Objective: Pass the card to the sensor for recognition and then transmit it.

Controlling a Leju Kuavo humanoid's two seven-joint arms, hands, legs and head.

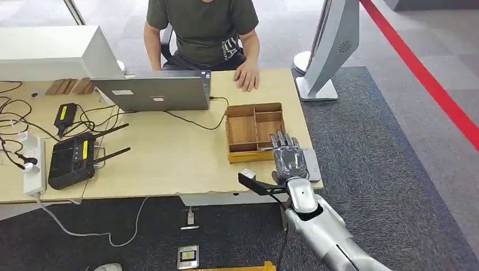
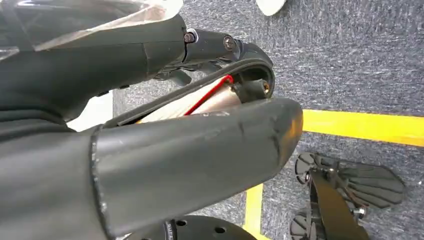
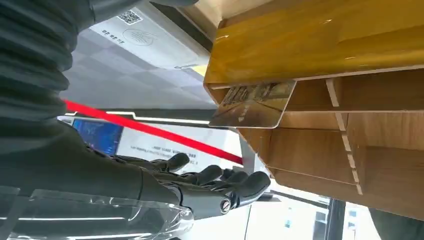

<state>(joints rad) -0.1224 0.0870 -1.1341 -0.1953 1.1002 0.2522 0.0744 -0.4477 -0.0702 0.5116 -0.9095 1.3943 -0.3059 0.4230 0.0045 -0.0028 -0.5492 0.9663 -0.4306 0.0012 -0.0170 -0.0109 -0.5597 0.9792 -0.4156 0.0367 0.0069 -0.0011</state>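
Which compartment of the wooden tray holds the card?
The compartment at the wooden tray's near right corner, beside the right hand; the card leans there, the others look empty.

My right arm reaches forward to the wooden tray (image 1: 253, 131), and my right hand (image 1: 287, 155) hovers flat at its near right corner, palm down, fingers (image 3: 215, 175) straight, slightly apart, holding nothing. My left hand (image 2: 190, 150) hangs well away from that tray, pointing down at the floor.

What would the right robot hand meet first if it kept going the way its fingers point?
Probably the wooden tray: the right robot hand points at its near wall, where a card sticks up; depth is unclear.
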